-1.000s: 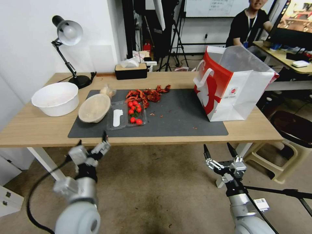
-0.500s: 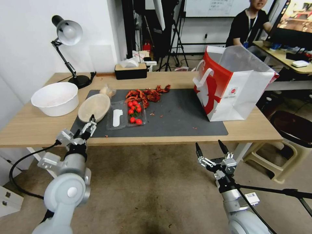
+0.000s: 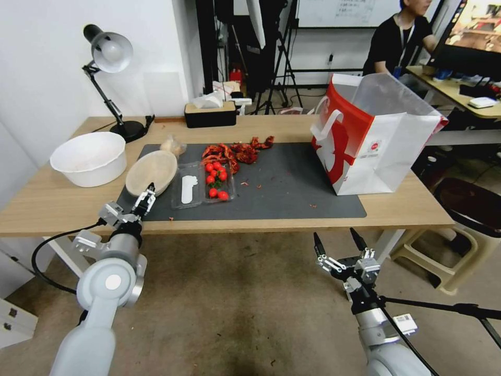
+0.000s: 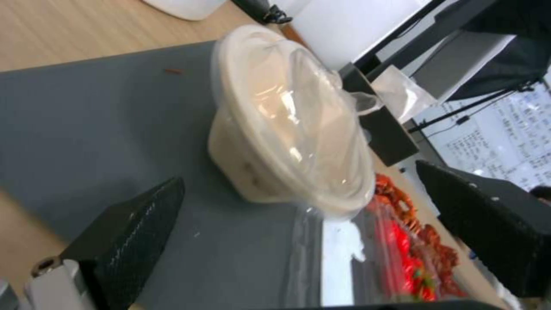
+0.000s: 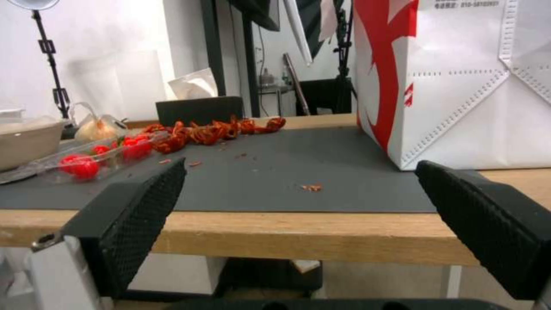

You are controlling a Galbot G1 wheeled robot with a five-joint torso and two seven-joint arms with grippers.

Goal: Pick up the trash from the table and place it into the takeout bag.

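The bowl (image 3: 152, 172) was seen on the mat (image 3: 292, 193) near the table's (image 3: 47, 209) left front, sitting level, and the tomato box (image 3: 204, 184) lay just beside it. The left gripper (image 3: 140, 204) was held over the mat's front left corner, just short of the bowl, its fingers spread apart and nothing between them. In the left wrist view the bowl (image 4: 287, 129) was shown between the two open fingers (image 4: 129, 241) but farther off, and a clear film was seen over its mouth, a detail not made out from the head. The bundle (image 3: 173, 144) lay behind the bowl. The bag (image 3: 376, 141) stood upright and open at the mat's right end, well apart from the bowl. The right gripper (image 3: 339, 249) was held below the table's front edge, its fingers also apart and empty; in its wrist view the bag's (image 5: 459, 86) white wall and red panel were shown close, with red scraps (image 5: 212, 129) strewn on the mat.

Against half a second before, the left gripper was found slightly farther forward and nearer the bowl, while the right gripper was hardly changed.
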